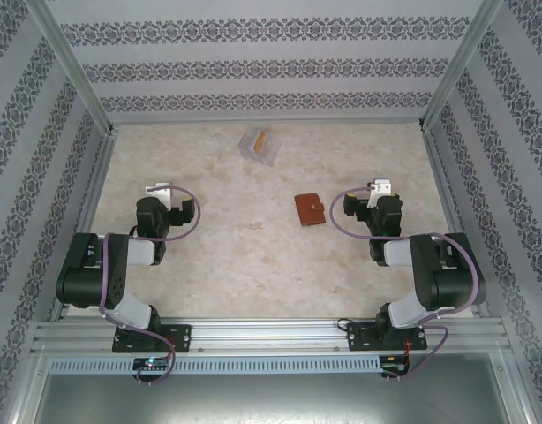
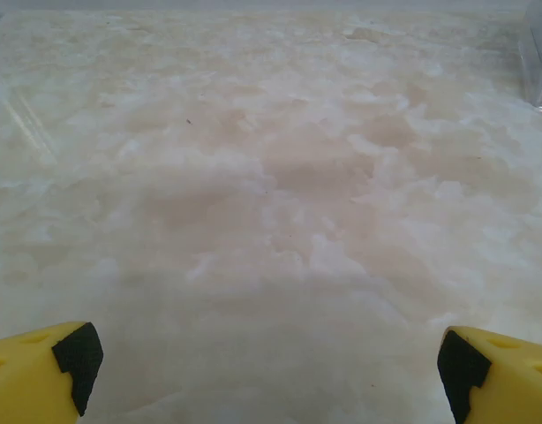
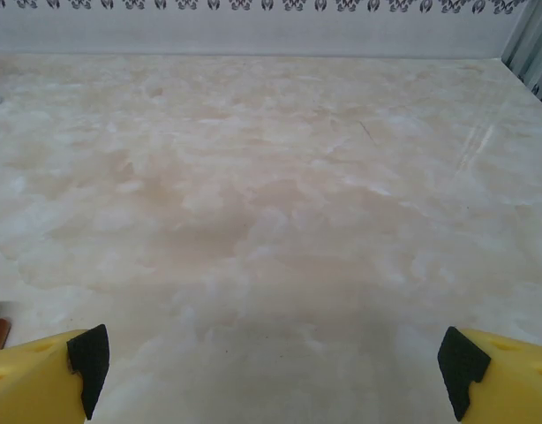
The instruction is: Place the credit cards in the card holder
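Up top, the credit cards (image 1: 260, 146) lie far back on the bench (image 1: 236, 256), the card holder (image 1: 310, 210) nearer. Left wrist: left gripper (image 2: 267, 362) wide apart, empty. Right wrist: right gripper (image 3: 271, 358) too. Cards seem thin, stiff, slippery; pinch an edge.

Overhead looks down; wrist cameras skim the shared table (image 1: 253, 256) low

The table (image 1: 253, 256) is pale w/ a cloudy, stone-like look, cream & a bit pink. A small red-brown card holder (image 1: 310, 210) lies flat on it, right of the middle. Near the back, well apart from it, lie the credit cards (image 1: 260, 144), an orange one showing in a clear plastic box.
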Tool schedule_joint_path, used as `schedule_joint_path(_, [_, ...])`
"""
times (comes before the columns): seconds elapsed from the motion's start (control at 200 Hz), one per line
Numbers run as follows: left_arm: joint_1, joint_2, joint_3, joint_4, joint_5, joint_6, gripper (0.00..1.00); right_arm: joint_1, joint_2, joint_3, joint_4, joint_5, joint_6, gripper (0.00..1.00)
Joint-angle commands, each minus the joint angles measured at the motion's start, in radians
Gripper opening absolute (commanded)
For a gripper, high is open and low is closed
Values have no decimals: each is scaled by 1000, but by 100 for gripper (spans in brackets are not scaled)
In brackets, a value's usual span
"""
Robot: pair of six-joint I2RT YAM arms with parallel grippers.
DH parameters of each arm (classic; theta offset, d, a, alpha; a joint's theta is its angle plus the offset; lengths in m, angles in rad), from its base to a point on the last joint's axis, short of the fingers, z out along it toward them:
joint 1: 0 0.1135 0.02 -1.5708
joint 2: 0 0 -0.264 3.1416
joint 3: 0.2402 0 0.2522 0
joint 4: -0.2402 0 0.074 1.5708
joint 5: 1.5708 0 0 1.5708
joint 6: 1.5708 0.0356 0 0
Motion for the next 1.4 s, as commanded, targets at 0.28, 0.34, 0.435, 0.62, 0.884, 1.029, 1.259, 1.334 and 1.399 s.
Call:
schedule_joint_path(0.28, [-12, 6, 18, 11, -8, 19, 99, 13, -26, 13, 19, 10, -24, 98])
schedule_joint_path(0.34, [-13, 6, 18, 12, -7, 19, 99, 10, -24, 16, 14, 2, -21, 98])
schedule_joint_path(0.435, [-13, 1, 24, -2, -14, 17, 99, 0, -24, 19, 7, -19, -14, 98])
schedule_joint_path(0.62, [-13, -2, 29, -15, -19, 18, 99, -5, -23, 21, 5, -25, -10, 98])
schedule_joint_path(0.884, [-21, -86, 57, -132, -53, 12, 99, -8, -27, 15, 15, -8, -2, 98])
schedule_joint_path(1.029, [-34, -291, 132, -478, -69, -111, 100, 56, -179, -16, -44, 37, -65, 98])
schedule_joint_path(1.259, [-42, -564, 163, -665, -106, -433, 99, 138, -553, 93, -491, 82, -24, 98])
schedule_joint_path(1.334, [-41, -557, 202, -706, -113, -561, 99, 145, -571, 128, -537, 172, 71, 98])
schedule_joint_path(1.399, [-42, -511, 271, -741, -4, -528, 99, 147, -564, 166, -617, 332, 248, 98])
